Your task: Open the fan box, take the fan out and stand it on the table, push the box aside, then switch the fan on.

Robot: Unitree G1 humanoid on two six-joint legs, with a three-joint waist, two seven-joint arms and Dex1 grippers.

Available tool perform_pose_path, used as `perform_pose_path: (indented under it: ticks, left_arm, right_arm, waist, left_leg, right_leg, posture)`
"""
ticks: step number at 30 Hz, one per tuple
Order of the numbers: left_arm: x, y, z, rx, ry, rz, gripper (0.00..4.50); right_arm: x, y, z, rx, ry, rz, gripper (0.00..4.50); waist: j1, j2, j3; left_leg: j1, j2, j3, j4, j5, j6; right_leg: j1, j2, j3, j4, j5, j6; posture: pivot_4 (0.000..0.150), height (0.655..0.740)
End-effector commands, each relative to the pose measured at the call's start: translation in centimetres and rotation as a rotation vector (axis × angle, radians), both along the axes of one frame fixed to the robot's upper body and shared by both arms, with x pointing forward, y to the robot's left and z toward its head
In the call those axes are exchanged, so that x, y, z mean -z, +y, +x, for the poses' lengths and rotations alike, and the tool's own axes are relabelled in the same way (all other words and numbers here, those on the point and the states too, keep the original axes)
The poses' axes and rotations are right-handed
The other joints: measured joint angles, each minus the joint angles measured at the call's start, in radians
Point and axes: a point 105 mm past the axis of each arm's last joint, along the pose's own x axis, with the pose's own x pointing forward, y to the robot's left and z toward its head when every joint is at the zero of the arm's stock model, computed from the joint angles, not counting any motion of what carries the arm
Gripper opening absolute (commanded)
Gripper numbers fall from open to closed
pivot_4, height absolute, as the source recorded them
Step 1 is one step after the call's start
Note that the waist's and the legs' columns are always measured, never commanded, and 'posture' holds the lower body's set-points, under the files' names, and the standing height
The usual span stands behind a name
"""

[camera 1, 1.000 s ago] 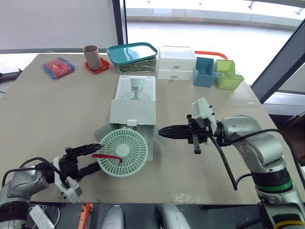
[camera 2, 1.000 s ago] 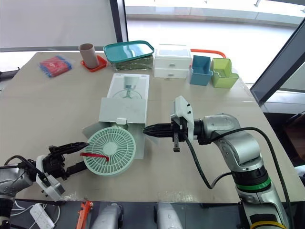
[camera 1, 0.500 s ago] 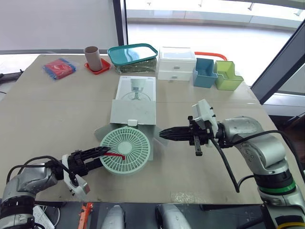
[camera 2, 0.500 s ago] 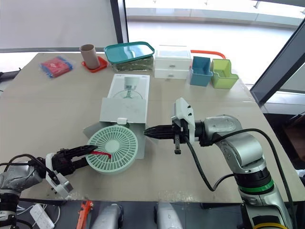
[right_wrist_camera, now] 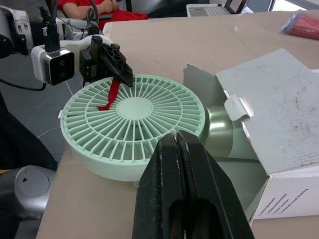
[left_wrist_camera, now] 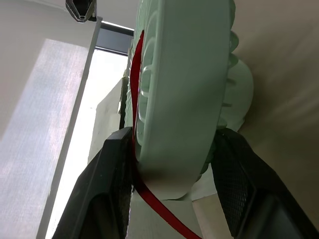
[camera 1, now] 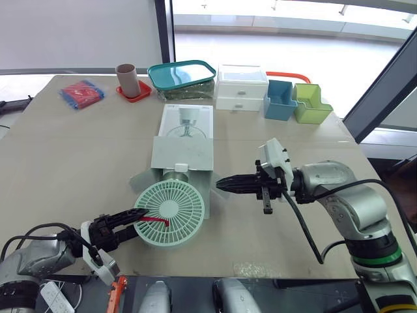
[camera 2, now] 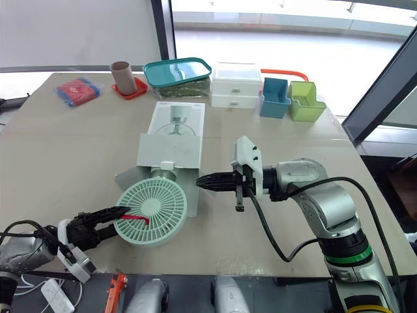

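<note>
While left fingers (camera 1: pixel 122 217) clamp the fan (camera 1: pixel 171 210) rim | right fingers (camera 1: pixel 234 183) closed, empty | fan near table (camera 1: pixel 65 153) front edge

The fan box (camera 1: pixel 183 147) lay flat on the table (camera 1: pixel 78 150). It was a long white carton with a picture of a fan on its top, and the flaps at its near end stood open. The fan (camera 1: pixel 169 212) was pale green, with a round ribbed grille facing up and a red ribbon (camera 1: pixel 154 220) across it. Its head was outside the box, while its stem reached into the open end. The left gripper (camera 1: pixel 133 215) clamped its left rim.
</note>
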Motion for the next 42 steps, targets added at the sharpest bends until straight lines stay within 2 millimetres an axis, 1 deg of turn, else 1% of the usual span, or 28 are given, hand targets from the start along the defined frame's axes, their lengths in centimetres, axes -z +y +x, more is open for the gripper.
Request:
perform_pose_path:
  ticks: [1, 3, 8, 11, 14, 15, 18, 20, 21, 24, 27, 29, 31, 33, 36, 38, 40, 42]
  left_arm:
    - [-0.5, -0.4, -1.6, 0.024, 0.013, -0.010, 1.80]
    - [-0.7, -0.6, -1.9, 0.028, 0.011, -0.015, 1.80]
    - [-1.9, -1.5, -3.7, 0.026, 0.081, -0.079, 1.80]
    - [-1.7, -1.8, -4.8, 0.000, 0.180, -0.051, 1.80]
    - [-3.8, -1.9, -4.9, -0.030, 0.170, -0.093, 1.80]
    - [-4.4, -2.2, -5.2, -0.023, 0.166, -0.103, 1.80]
    - [-5.2, -3.2, -5.9, 0.003, 0.172, -0.107, 1.80]
    - [-5.5, -3.7, -6.3, 0.017, 0.179, -0.105, 1.80]
    - [-5.5, -3.9, -6.4, 0.019, 0.166, -0.096, 1.80]
    - [-5.2, -3.6, -5.7, -0.035, 0.124, -0.074, 1.80]
    - [-4.5, -3.1, -5.9, -0.045, 0.165, -0.089, 1.80]
    - [-5.2, -3.1, -5.7, -0.055, 0.153, -0.123, 1.80]
    - [-7.0, -3.2, -5.1, -0.077, 0.123, -0.202, 1.80]
    - [-7.2, -3.9, -5.7, -0.026, 0.140, -0.193, 1.80]
    - [-6.9, -4.7, -6.6, 0.003, 0.184, -0.188, 1.80]
    - [-6.8, -4.8, -7.0, 0.004, 0.205, -0.192, 1.80]
    - [-6.8, -4.4, -7.2, -0.025, 0.225, -0.199, 1.80]
    - [-7.2, -4.2, -7.3, -0.046, 0.258, -0.235, 1.80]
  right_arm:
    - [-0.7, 0.1, -0.4, -0.022, -0.038, 0.013, 0.00]
    - [-0.7, 0.1, -0.4, -0.021, -0.037, 0.014, 0.00]
    - [-0.6, 0.0, -0.3, -0.026, -0.040, 0.013, 0.00]
    - [-0.6, 0.0, -0.2, -0.029, -0.044, 0.016, 0.00]
    - [-0.4, 0.3, 0.2, -0.030, -0.041, 0.018, 0.00]
    - [-0.3, 0.5, 0.2, -0.042, -0.039, 0.022, 0.00]
    - [-0.4, 0.8, 0.3, -0.060, -0.040, 0.030, 0.00]
    - [-0.6, 0.9, 0.5, -0.065, -0.044, 0.031, 0.00]
    - [-0.6, 0.9, 0.7, -0.067, -0.047, 0.029, 0.00]
    - [-0.6, 0.9, 1.0, -0.072, -0.057, 0.019, 0.00]
    - [-0.7, 0.9, 1.1, -0.071, -0.061, 0.018, 0.00]
    - [-0.8, 0.9, 1.1, -0.069, -0.057, 0.024, 0.00]
    - [-0.6, 0.8, 1.2, -0.068, -0.055, 0.020, 0.00]
    - [-0.4, 0.8, 1.4, -0.065, -0.052, 0.014, 0.00]
    - [-0.3, 0.8, 1.5, -0.068, -0.051, 0.009, 0.00]
    - [-0.3, 0.8, 1.5, -0.072, -0.051, 0.009, 0.00]
    - [-0.3, 0.6, 1.4, -0.074, -0.049, 0.008, 0.00]
    - [-0.1, 0.3, 1.3, -0.080, -0.042, -0.001, 0.00]
  waist:
    - [-0.001, 0.000, 0.000]
    - [-0.001, 0.000, 0.000]
    - [-0.001, 0.000, 0.000]
    - [-0.001, 0.000, 0.000]
    - [-0.001, 0.000, 0.000]
    - [-0.002, 0.000, 0.000]
    - [-0.001, 0.000, 0.000]
    - [-0.001, 0.001, 0.000]
    - [-0.001, 0.001, 0.000]
    - [-0.001, 0.001, 0.000]
    - [-0.001, 0.001, 0.000]
    - [-0.001, 0.001, 0.000]
    - [-0.001, 0.001, 0.000]
    - [-0.001, 0.001, 0.000]
    - [-0.002, 0.001, 0.000]
    - [-0.001, 0.001, 0.000]
    - [-0.001, 0.001, 0.000]
    - [-0.001, 0.001, 0.000]
  left_leg:
    - [0.000, 0.000, 0.000, 0.000, 0.000, 0.000]
    - [0.000, 0.000, 0.000, 0.000, 0.000, 0.000]
    - [0.000, 0.001, 0.001, 0.000, 0.000, 0.000]
    - [0.001, 0.001, 0.001, 0.000, 0.000, 0.000]
    - [0.001, 0.001, 0.001, 0.000, 0.000, 0.000]
    - [0.001, 0.001, 0.001, 0.000, 0.000, 0.000]
    - [0.001, 0.001, 0.001, 0.000, 0.000, 0.000]
    - [0.001, 0.001, 0.001, 0.000, 0.000, 0.000]
    - [0.001, 0.001, 0.001, 0.000, 0.000, 0.000]
    - [0.001, 0.001, 0.001, 0.000, 0.000, 0.000]
    - [0.001, 0.001, 0.001, 0.000, 0.000, 0.000]
    - [0.001, 0.001, 0.001, 0.000, 0.000, 0.000]
    - [0.001, 0.001, 0.001, 0.000, 0.000, 0.000]
    - [0.001, 0.001, 0.001, 0.000, 0.000, 0.000]
    - [0.001, 0.001, 0.002, 0.000, 0.000, 0.000]
    - [0.001, 0.001, 0.002, 0.000, 0.000, 0.001]
    - [0.001, 0.001, 0.002, 0.000, 0.000, 0.001]
    - [0.001, 0.001, 0.002, 0.000, 0.000, 0.001]
  right_leg:
    - [0.000, 0.000, 0.000, 0.000, 0.000, 0.000]
    - [0.000, 0.000, 0.000, 0.000, 0.000, 0.000]
    - [0.000, 0.000, 0.000, 0.000, 0.000, 0.000]
    - [0.000, 0.000, 0.000, 0.000, 0.000, 0.000]
    - [0.000, 0.001, 0.000, 0.000, 0.000, 0.000]
    - [0.000, 0.001, 0.000, 0.000, 0.000, -0.001]
    - [0.000, 0.001, 0.001, 0.000, 0.000, -0.001]
    - [0.000, 0.001, 0.001, 0.000, 0.000, -0.001]
    - [0.000, 0.001, 0.001, 0.000, 0.000, -0.001]
    - [0.000, 0.001, 0.001, 0.000, 0.000, -0.001]
    - [0.000, 0.002, 0.001, 0.000, 0.000, -0.001]
    - [0.000, 0.002, 0.001, 0.000, 0.000, -0.001]
    - [0.000, 0.002, 0.001, 0.000, 0.000, -0.001]
    - [0.000, 0.002, 0.001, 0.000, 0.000, -0.001]
    - [0.000, 0.002, 0.001, 0.000, 0.000, -0.001]
    - [0.000, 0.002, 0.001, 0.000, 0.000, -0.001]
    - [0.000, 0.002, 0.001, 0.000, 0.000, -0.001]
    - [0.000, 0.002, 0.002, 0.000, 0.000, -0.001]
  posture:
    - [0.150, 0.7400]
    - [0.150, 0.7400]
    - [0.150, 0.7400]
    - [0.150, 0.7400]
    - [0.150, 0.7400]
    - [0.150, 0.7400]
    - [0.150, 0.7400]
    - [0.150, 0.7400]
    - [0.150, 0.7400]
    - [0.150, 0.7400]
    - [0.150, 0.7400]
    - [0.150, 0.7400]
    - [0.150, 0.7400]
    - [0.150, 0.7400]
    - [0.150, 0.7400]
    - [0.150, 0.7400]
    - [0.150, 0.7400]
    - [0.150, 0.7400]
